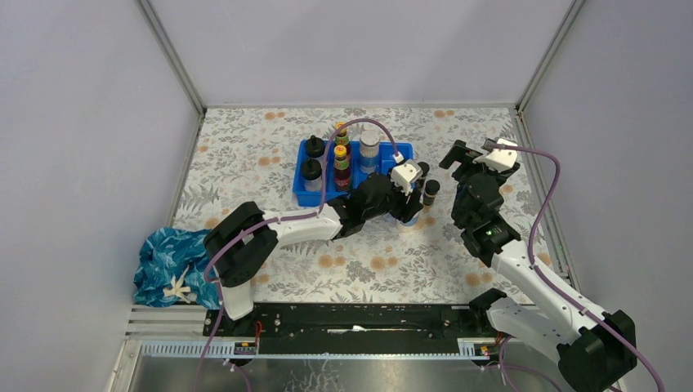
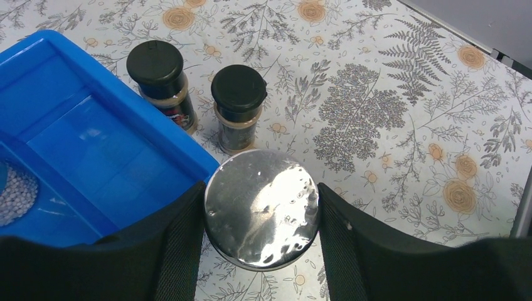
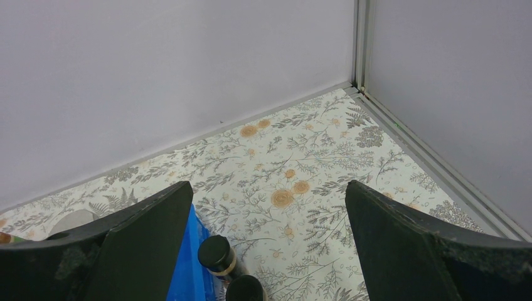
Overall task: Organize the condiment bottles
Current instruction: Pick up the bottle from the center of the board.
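Labels first: the black-capped bottles (image 2: pixel 237 103) carry red-and-dark print, too small to read. Both stand upright on the flowered bench (image 2: pixel 376 113), just outside the blue tray (image 2: pixel 75 125). The left end effector (image 2: pixel 260 207) clamps the silver-lidded jar (image 2: pixel 261 219) by its sides at the tray's corner, arm stretched low across the bench. The right end effector (image 3: pixel 268 194) hangs raised, jaws wide apart, facing the far right corner.

The left hand (image 2: pixel 260 216) clamps a silver-lidded jar (image 2: pixel 263 204) just beside the blue tray (image 2: pixel 81 132).
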